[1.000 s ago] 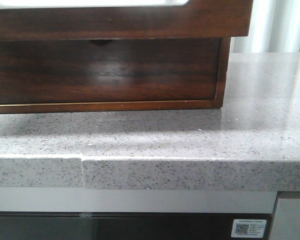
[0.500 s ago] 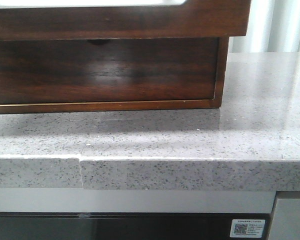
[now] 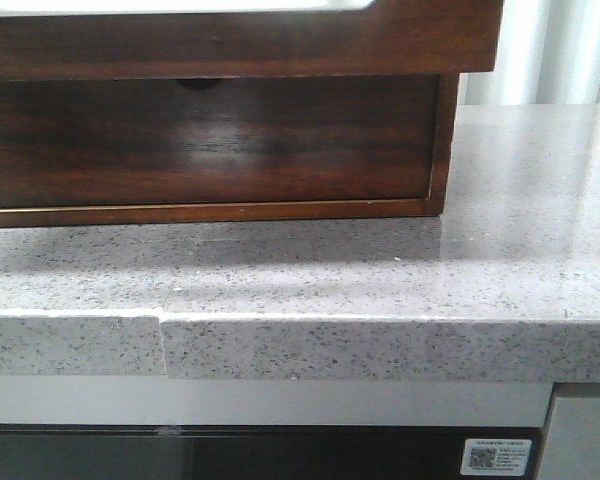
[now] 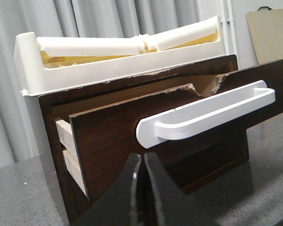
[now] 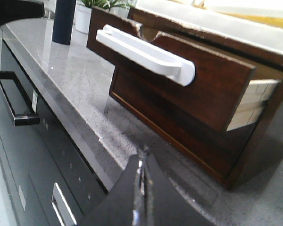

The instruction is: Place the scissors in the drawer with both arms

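Observation:
The drawer (image 3: 240, 45) is pulled out from the top of the dark wooden cabinet (image 3: 210, 140); a white strip shows along its top edge. In the left wrist view the drawer front (image 4: 108, 146) carries a long white handle (image 4: 207, 110). My left gripper (image 4: 142, 157) is shut and empty, low in front of the drawer and apart from it. In the right wrist view the drawer (image 5: 203, 80) and its handle (image 5: 141, 52) show from the other side. My right gripper (image 5: 142, 155) is shut above the counter edge. The scissors are not in view. Neither gripper shows in the front view.
The cabinet stands on a speckled grey counter (image 3: 380, 270). A white tray (image 4: 118, 66) lies on top of the cabinet. A dark bottle (image 5: 64, 21) and a plant pot (image 5: 82, 19) stand further along the counter. Black appliance fronts with a bar handle (image 5: 14, 101) are below the counter.
In the front view the cabinet and drawer sit very slightly further left than one second ago. Nothing else has visibly changed.

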Action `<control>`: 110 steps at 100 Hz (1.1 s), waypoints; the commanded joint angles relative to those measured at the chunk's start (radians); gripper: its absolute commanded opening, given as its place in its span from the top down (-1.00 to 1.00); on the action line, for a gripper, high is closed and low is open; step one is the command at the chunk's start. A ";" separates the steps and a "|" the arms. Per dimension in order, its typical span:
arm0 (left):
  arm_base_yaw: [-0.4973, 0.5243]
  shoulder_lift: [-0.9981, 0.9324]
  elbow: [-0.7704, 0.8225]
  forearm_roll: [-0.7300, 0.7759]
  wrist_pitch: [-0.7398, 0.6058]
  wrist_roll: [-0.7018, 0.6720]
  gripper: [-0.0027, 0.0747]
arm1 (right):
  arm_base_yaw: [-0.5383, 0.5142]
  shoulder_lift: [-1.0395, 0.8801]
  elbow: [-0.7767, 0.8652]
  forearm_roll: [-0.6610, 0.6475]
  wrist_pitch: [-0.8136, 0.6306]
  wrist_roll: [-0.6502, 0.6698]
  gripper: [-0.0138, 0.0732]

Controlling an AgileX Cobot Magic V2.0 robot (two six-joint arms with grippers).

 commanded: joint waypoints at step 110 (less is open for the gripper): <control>0.269 -0.028 0.067 -0.965 -0.065 0.890 0.98 | -0.005 -0.005 -0.001 0.020 -0.069 0.003 0.82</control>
